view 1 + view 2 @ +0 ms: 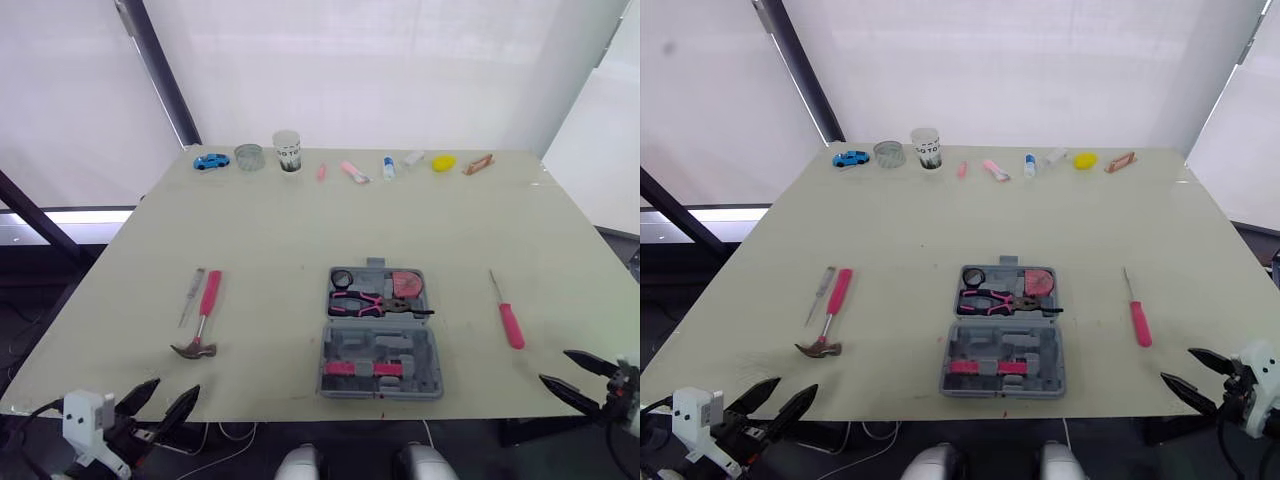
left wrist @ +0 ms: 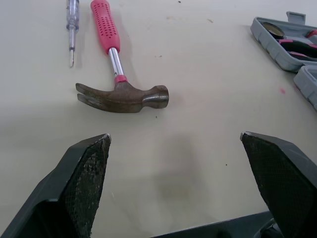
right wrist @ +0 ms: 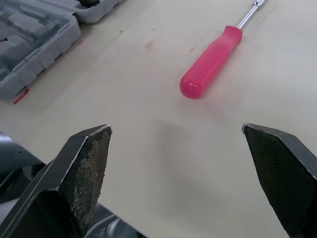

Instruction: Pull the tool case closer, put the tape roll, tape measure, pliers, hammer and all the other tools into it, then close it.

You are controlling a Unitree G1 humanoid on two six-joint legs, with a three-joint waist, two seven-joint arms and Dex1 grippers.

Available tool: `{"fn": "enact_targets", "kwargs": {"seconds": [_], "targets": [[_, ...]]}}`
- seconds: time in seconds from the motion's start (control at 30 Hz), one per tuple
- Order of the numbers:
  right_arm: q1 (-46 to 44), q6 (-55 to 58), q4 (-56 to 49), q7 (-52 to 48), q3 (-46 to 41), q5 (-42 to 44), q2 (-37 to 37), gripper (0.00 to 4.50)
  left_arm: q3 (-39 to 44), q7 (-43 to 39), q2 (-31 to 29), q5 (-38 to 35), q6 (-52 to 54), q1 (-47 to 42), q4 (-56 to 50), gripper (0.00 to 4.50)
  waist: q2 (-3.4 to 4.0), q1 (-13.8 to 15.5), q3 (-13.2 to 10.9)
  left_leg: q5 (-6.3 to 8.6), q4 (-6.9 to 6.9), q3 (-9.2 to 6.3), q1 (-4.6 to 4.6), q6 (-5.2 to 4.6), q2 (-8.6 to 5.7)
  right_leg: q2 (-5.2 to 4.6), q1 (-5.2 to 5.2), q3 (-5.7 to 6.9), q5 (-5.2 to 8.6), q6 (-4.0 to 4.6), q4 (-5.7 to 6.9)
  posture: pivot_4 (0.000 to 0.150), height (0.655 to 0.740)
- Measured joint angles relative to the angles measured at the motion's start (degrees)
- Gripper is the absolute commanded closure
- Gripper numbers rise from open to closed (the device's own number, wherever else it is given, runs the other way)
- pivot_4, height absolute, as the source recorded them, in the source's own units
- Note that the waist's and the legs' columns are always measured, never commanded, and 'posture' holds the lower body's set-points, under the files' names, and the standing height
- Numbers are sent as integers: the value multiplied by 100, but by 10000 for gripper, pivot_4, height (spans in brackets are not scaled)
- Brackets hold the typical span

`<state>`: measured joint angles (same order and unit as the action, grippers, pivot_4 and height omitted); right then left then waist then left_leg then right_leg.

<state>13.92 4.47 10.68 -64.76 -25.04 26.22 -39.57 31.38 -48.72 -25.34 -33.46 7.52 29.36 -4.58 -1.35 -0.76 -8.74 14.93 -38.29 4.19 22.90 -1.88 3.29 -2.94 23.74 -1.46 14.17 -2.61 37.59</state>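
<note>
Both released: left pincer [image 1: 170, 393], right pincer [image 1: 556, 368]. Grip your hammer [image 1: 204, 318] by its handle alone and the heavy head may swing, striking the open tool case [image 1: 432, 368].

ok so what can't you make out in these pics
open grey plastic tool case: cut off by the frame edge in both wrist views; what fills its near half too small to tell in the eye views
pink-handled screwdriver: shaft tip runs out of the right wrist view
white paper cup: print too small to read, eye views
small pink item far back: too small to identify
</note>
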Motion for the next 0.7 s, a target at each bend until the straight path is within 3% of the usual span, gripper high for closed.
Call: {"fn": "enact_targets", "kwargs": {"seconds": [0.23,0.4,0.53,0.7], "targets": [[-711,495,-1253,-8,765,372,148,587,12,298,-379,-38,258,-688,66,0,1,4,0,-2,0,-4,1,-4,2,6,-2,3,-12,19,8,1500,7400],[-1337,917,-2104,74,1410,590,291,587,65,1071,-733,-37,826,-1645,61,0,-6,37,-4,-3,-1,-10,9,-4,-2,5,-5,14,-13,19,5,1500,7400],[-1901,1234,-2720,129,1996,752,452,587,65,2101,-1334,143,1938,-2636,328,0,-14,19,-8,-4,-1,-13,6,-4,-8,13,-9,18,-14,18,10,1500,7400],[-2182,1436,-2942,195,2430,799,592,587,-357,2418,-1535,580,2314,-3403,1041,0,-22,15,-13,-4,-1,-8,6,-3,-15,13,-9,22,-15,17,11,1500,7400]]}}
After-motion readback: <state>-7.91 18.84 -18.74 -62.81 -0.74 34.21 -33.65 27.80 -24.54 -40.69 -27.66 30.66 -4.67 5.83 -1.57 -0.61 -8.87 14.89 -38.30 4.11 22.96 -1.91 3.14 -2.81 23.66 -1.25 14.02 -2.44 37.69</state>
